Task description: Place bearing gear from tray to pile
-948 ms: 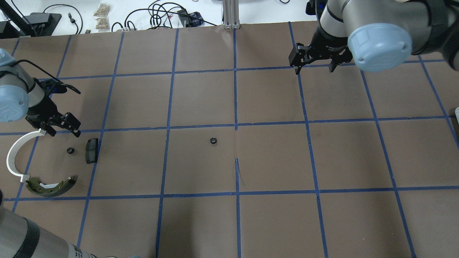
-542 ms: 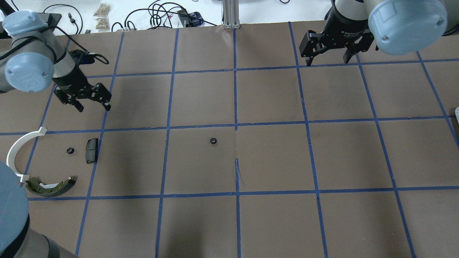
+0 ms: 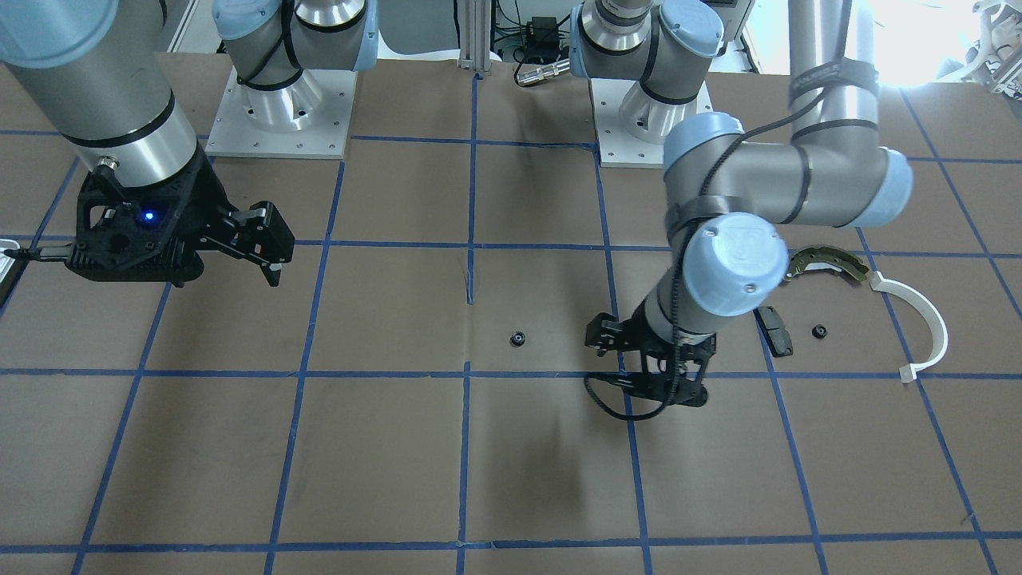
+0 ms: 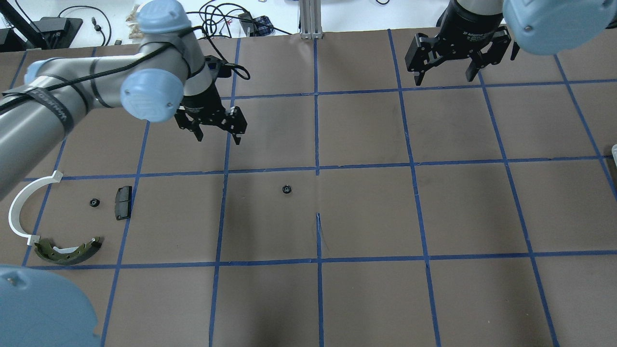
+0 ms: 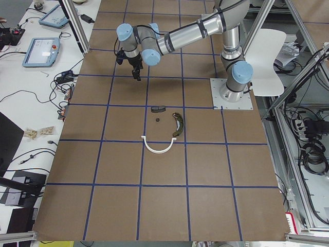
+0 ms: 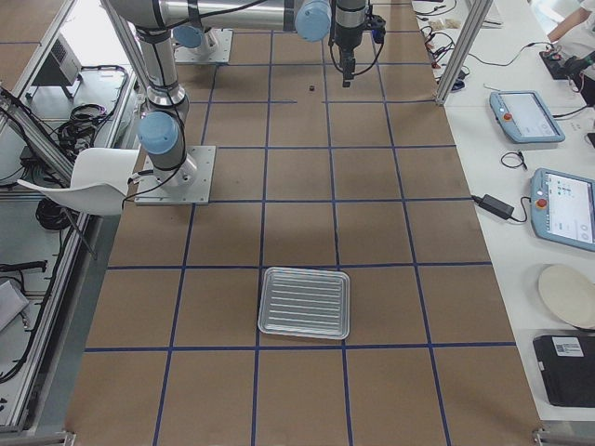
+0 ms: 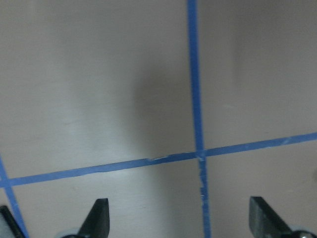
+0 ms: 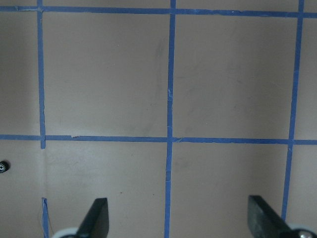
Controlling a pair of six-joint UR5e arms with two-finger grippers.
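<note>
One small black bearing gear lies alone mid-table; it also shows in the front view and at the left edge of the right wrist view. A second gear lies in the pile, between the white arc, the black pad and the olive brake shoe. The silvery tray shows no parts in the right side view. My left gripper is open and empty, beyond and left of the lone gear. My right gripper is open and empty at the far right.
Blue tape lines grid the brown table. The two arm base plates stand at the robot's side. Cables and small gear lie beyond the table's far edge. Both wrist views show only bare table between open fingertips.
My left gripper has left the pile at the far left and swung right and away, toward the table's middle, still open. My right gripper has drawn back a little. The parts have not moved.
</note>
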